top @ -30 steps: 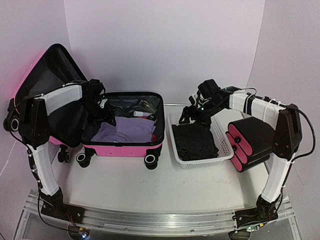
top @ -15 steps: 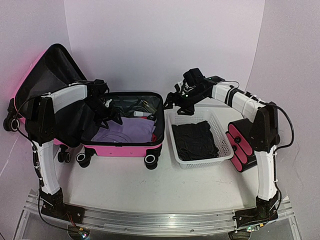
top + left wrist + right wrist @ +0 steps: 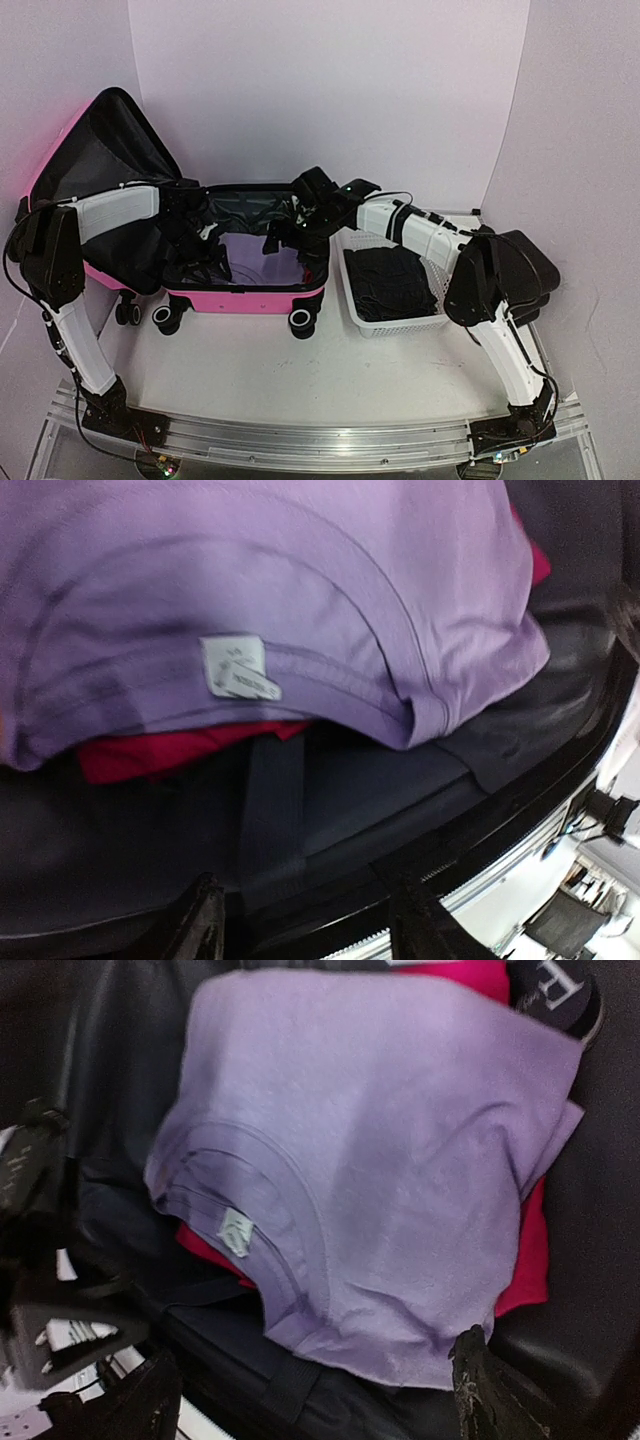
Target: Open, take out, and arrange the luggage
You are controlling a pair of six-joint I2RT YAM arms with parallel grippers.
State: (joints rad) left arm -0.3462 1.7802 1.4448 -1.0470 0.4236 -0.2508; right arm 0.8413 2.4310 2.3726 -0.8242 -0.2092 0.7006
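The pink luggage (image 3: 245, 297) lies open at the left of the table, its black-lined lid (image 3: 100, 165) leaning up and back. Inside lies a folded purple shirt (image 3: 262, 255) over a red garment (image 3: 150, 758), with a black strap (image 3: 272, 810) beside them. My left gripper (image 3: 203, 262) is inside the case at the shirt's left edge, open, with nothing between its fingers (image 3: 200, 925). My right gripper (image 3: 287, 238) hangs open over the shirt (image 3: 380, 1160) from the right side. Its fingertips (image 3: 490, 1390) straddle the shirt's near hem without touching it.
A white mesh basket (image 3: 400, 322) holding dark folded clothing (image 3: 388, 280) stands right of the case. Black cases with pink ends (image 3: 538, 272) sit at the far right, mostly behind the right arm. A black item with white lettering (image 3: 556, 992) lies at the shirt's far corner.
The right arm has swung left from over the basket to above the open case. The left gripper has moved toward the near side inside the case and its jaws have narrowed somewhat.
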